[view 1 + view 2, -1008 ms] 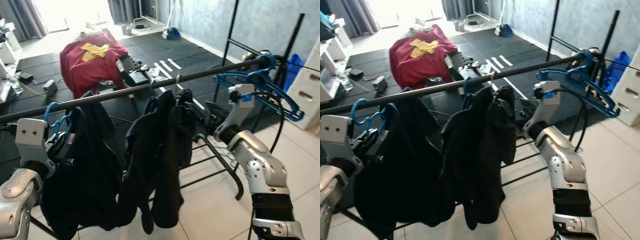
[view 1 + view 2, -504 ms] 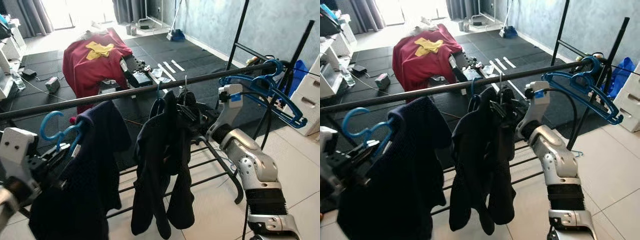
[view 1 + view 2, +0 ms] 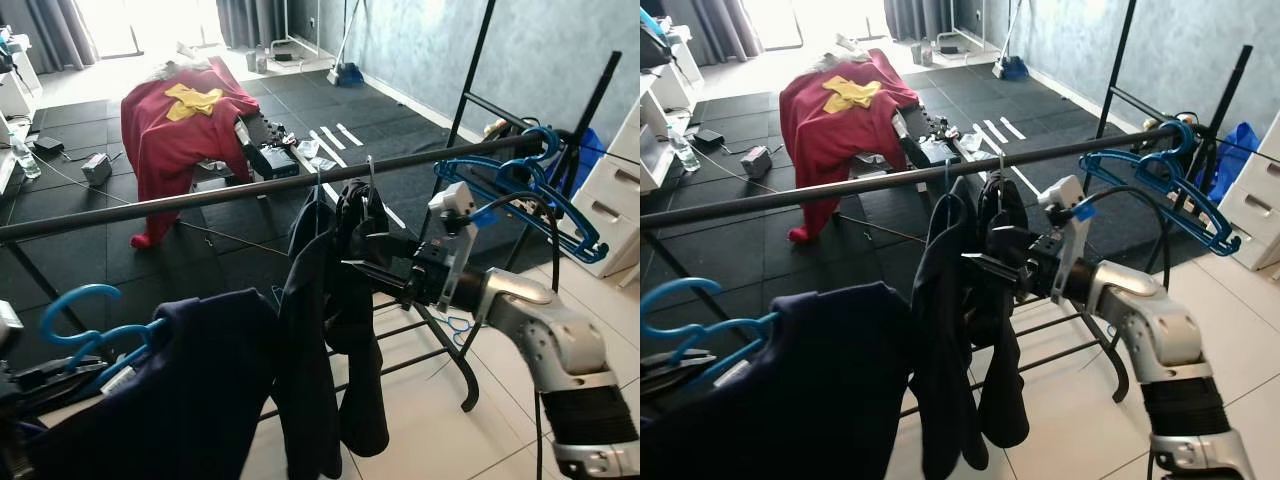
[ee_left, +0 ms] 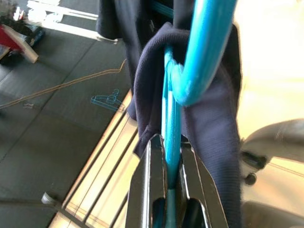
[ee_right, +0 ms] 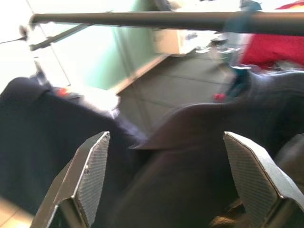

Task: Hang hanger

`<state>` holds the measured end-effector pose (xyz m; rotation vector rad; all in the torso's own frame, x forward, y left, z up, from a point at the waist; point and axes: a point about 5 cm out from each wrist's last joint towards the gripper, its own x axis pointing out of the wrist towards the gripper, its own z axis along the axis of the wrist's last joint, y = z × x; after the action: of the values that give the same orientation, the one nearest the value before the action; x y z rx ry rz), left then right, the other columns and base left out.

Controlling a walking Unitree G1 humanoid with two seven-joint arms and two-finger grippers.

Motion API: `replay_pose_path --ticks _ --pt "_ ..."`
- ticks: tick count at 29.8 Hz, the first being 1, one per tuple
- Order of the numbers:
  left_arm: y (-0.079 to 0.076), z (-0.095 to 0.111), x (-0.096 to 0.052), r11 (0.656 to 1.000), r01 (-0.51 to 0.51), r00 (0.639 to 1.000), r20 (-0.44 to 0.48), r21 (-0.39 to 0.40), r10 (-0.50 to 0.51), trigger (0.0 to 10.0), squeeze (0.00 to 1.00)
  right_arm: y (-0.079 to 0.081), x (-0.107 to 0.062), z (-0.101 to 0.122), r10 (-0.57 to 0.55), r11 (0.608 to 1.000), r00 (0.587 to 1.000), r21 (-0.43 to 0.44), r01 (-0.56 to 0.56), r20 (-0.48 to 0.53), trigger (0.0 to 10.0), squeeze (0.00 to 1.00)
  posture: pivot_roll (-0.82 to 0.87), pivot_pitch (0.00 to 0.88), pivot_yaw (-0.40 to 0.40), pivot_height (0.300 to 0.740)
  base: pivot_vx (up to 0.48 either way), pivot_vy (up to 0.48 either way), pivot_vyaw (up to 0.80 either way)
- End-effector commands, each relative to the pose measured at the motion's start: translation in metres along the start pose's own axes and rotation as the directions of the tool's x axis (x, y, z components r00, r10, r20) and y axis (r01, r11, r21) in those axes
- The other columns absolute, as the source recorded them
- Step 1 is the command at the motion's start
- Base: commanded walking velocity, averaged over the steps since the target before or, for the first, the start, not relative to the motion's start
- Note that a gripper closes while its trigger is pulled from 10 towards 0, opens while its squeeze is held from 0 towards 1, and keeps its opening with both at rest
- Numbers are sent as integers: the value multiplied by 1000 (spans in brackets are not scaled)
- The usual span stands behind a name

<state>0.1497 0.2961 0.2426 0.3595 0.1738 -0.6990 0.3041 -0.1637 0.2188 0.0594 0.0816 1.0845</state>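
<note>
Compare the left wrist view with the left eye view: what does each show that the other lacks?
Left wrist view alone: the left gripper up close, shut on the light blue hanger, whose neck runs between the black fingers, with dark cloth bunched around it.

Left eye view alone: the long black rail, two dark garments hanging on it, empty blue hangers at its far end, the right gripper open beside the garments, and a red cloth behind.

Both: the hanger and the navy garment on it.

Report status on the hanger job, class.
Left hand shut on blue hanger, below the rail. Right hand open at hung clothes. Hanger not yet hung.
</note>
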Motion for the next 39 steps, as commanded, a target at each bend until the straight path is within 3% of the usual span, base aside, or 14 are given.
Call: replay_pose_path --ticks 1,3,5,8,10,11,13,21,32,39 --pt "4 20 -8 998 23 997 67 53 -26 10000 0 10 0 2 95 995 995 4 -95 -3 10000 0 -70 9 -6 740 0 0 0" --pt "4 36 -13 995 68 984 159 73 -79 10000 0 15 -4 4 163 987 987 11 -163 -3 10000 0 -67 6 -5 740 0 0 0" --pt "4 36 -13 995 68 984 159 73 -79 10000 0 15 -4 4 163 987 987 11 -163 -3 10000 0 -67 6 -5 740 0 0 0" --pt "2 48 -12 991 99 965 236 87 -117 10000 0 14 -6 7 166 986 986 8 -166 18 10000 0 -68 7 -2 740 0 0 0" --pt "-2 44 5 995 97 958 269 29 -101 10000 0 9 -7 7 124 992 992 9 -124 31 10000 0 -72 8 0 740 0 0 0" --pt "-2 44 5 995 97 958 269 29 -101 10000 0 9 -7 7 124 992 992 9 -124 31 10000 0 -72 8 0 740 0 0 0" --pt "-9 36 22 994 112 958 266 -12 -104 10000 0 8 -9 6 115 993 993 11 -115 26 10000 0 -78 13 0 740 0 0 0" --pt "-23 23 50 975 205 945 278 -82 -175 10000 0 9 -19 4 135 991 991 13 -135 -24 10000 0 -96 14 5 740 -217 0 0" --pt "-19 14 63 968 223 948 259 -118 -187 10000 0 15 -26 -7 159 987 982 32 -156 -102 10000 0 -105 22 11 740 -301 0 0" --pt "-18 19 71 969 223 943 277 -109 -186 10000 0 14 -26 -8 152 988 982 25 -150 -112 10000 0 -106 25 11 740 -304 0 0"
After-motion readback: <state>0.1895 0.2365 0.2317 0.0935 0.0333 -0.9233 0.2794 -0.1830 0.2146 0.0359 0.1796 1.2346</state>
